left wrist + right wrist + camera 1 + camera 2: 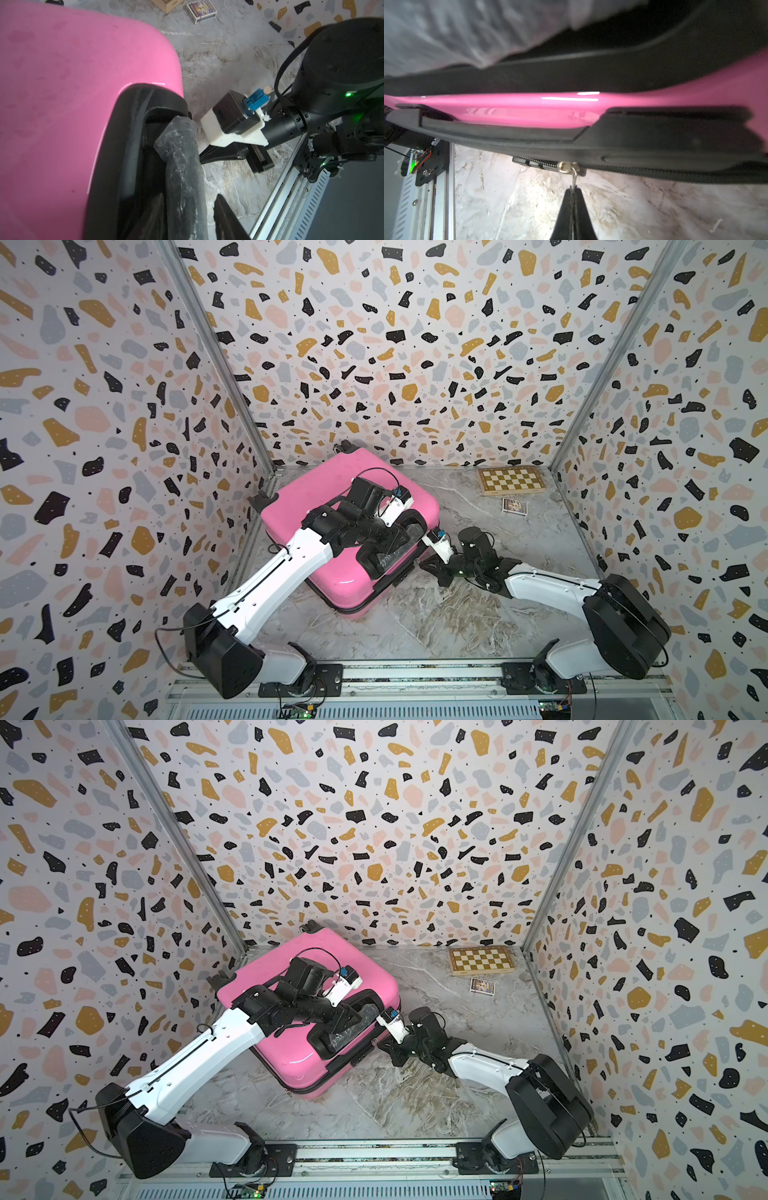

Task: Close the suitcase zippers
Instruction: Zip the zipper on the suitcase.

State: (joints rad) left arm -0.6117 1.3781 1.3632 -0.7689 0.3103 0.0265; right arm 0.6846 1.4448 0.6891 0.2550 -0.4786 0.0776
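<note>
The pink suitcase (pixel 316 493) (pixel 365 973) lies flat on the marble table, lid down. My left gripper (pixel 189 197) hovers over its top. The jaws stand open on either side of the plastic-wrapped black handle (pixel 182 155) (pixel 388 560), and the outer finger is clear of it. At the case's near side my right gripper (pixel 573 188) (pixel 424 562) is shut on the metal zipper pull (pixel 574 176). The pull hangs from a slider on the black zipper track (pixel 654 172). Beyond the slider the track runs on under the black side handle (pixel 508 131).
A wooden chessboard (pixel 511 480) and a small card box (pixel 514 506) lie at the back right. Patterned walls close in three sides, and the suitcase sits close to the left wall. The arms' metal base rail (pixel 415 672) runs along the front.
</note>
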